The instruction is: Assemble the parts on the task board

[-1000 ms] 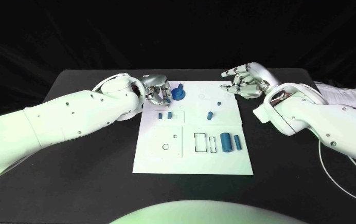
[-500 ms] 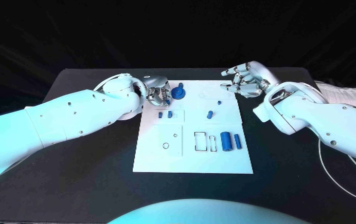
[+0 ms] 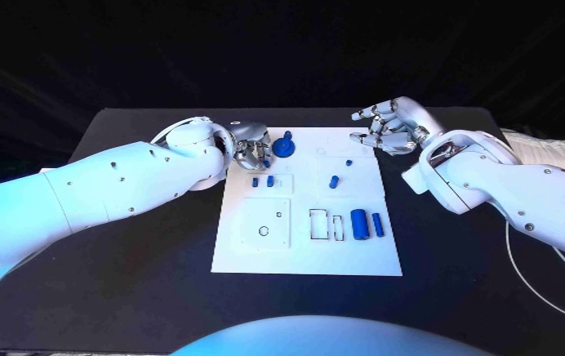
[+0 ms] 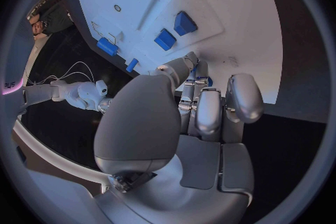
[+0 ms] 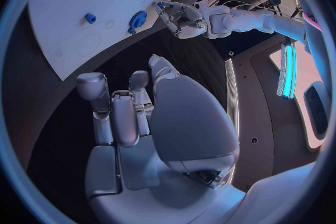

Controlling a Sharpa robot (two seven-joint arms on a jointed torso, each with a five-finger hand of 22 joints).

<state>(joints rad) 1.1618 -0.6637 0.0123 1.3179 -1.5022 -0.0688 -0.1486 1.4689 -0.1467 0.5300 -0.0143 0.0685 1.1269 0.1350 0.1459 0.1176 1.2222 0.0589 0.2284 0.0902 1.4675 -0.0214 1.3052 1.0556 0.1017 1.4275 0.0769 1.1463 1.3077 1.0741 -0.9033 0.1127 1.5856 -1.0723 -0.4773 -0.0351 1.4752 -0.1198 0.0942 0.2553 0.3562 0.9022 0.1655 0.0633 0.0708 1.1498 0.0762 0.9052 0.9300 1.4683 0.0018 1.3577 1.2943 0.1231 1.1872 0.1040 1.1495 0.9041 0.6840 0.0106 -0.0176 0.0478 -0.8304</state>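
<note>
The white task board lies at the head view's centre, a round blue part standing at its upper left corner and other blue parts further down. The left hand, fingers curled together, sits just beside that round part; whether it touches or grips it I cannot tell. The right hand hovers upper right off the board, fingers loosely apart and holding nothing, both hands placed much as 1 second ago.

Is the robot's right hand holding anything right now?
No, empty: the right robot hand hovers beside the white board, fingers curled loosely around nothing.
</note>
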